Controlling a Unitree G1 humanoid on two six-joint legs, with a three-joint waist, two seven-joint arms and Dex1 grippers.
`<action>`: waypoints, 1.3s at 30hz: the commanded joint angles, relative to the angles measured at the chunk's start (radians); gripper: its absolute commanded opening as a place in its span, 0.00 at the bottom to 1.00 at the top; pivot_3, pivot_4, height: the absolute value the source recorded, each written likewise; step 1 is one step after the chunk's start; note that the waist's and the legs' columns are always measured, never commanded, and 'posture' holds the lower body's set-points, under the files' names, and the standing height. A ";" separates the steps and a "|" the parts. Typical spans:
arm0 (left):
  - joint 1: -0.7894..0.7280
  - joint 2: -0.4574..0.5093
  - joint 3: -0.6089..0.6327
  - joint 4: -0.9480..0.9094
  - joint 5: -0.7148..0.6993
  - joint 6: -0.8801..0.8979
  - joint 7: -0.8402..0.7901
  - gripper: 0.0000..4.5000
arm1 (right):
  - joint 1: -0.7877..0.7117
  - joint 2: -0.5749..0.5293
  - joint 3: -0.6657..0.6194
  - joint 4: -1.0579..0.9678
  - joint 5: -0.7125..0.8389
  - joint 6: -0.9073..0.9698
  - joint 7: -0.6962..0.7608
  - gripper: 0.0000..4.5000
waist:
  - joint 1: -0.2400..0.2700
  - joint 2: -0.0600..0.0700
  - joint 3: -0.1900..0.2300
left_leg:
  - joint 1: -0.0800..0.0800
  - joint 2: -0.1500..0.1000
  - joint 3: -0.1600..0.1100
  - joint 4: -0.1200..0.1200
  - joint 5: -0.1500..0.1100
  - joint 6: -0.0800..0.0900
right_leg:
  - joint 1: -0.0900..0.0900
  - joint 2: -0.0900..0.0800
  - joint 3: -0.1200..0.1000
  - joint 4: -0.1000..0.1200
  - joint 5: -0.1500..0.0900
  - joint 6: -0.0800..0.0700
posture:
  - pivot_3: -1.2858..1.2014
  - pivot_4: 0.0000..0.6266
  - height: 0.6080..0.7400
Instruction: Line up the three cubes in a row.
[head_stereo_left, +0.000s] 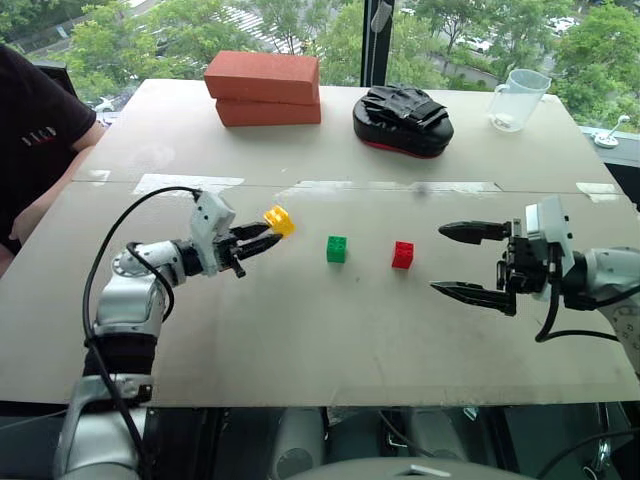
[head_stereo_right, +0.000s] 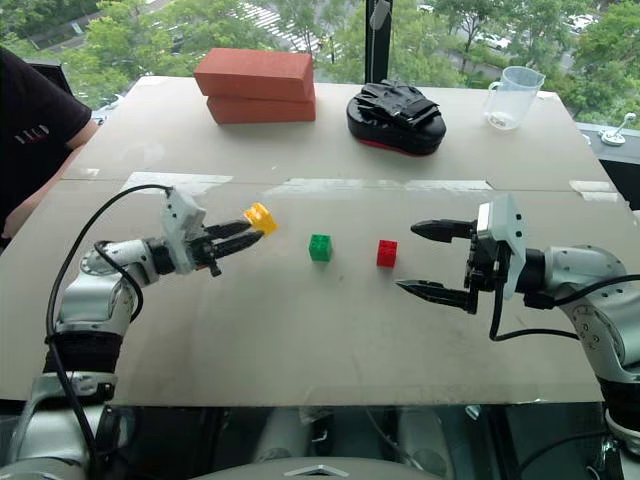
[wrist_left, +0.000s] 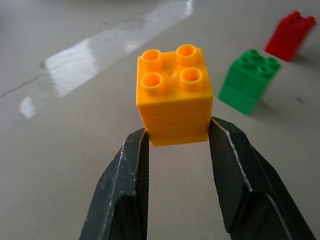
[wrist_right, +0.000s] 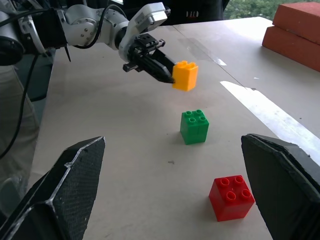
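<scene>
Left gripper (head_stereo_left: 268, 232) clamps the yellow cube (head_stereo_left: 279, 220), apparently clear of the table (head_stereo_left: 300, 330). Green cube (head_stereo_left: 337, 249) and red cube (head_stereo_left: 403, 255) sit unobstructed. Right gripper (head_stereo_left: 455, 261) is spread, empty. Bricks (head_stereo_left: 263, 88) lie well behind.

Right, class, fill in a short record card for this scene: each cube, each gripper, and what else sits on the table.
yellow cube: clamped between the left gripper's fingers, lifted off the table
green cube: on the table, studs up
red cube: on the table, apart from the green one
left gripper: shut on the yellow cube
right gripper: open, holding nothing
far side: two stacked bricks, black padded item, clear jug
</scene>
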 joint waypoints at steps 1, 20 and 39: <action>-0.171 0.016 -0.067 0.231 0.051 -0.145 -0.224 0.25 | 0.032 -0.011 -0.053 -0.084 0.020 -0.002 -0.033 1.00 | 0.004 0.000 0.000 | -0.001 0.000 -0.001 0.000 0.000 0.000 | 0.000 0.001 -0.001 0.000 0.000 0.000 | 0.52 0.24 1.00; -0.429 -0.010 -0.225 0.740 0.161 -0.573 -0.314 0.25 | 0.152 -0.075 -0.152 -0.134 0.043 -0.006 -0.027 1.00 | -0.002 0.000 0.000 | -0.003 -0.001 0.001 0.001 -0.002 0.003 | -0.002 0.003 0.002 -0.002 0.001 0.004 | 0.52 0.24 1.00; -0.488 -0.013 -0.162 0.812 0.278 -0.619 -0.304 0.25 | 0.156 -0.077 -0.151 -0.138 0.044 -0.005 -0.033 1.00 | -0.002 0.000 0.000 | -0.004 -0.001 0.002 0.002 -0.002 0.003 | -0.002 0.003 0.002 -0.001 0.001 0.004 | 0.52 0.24 1.00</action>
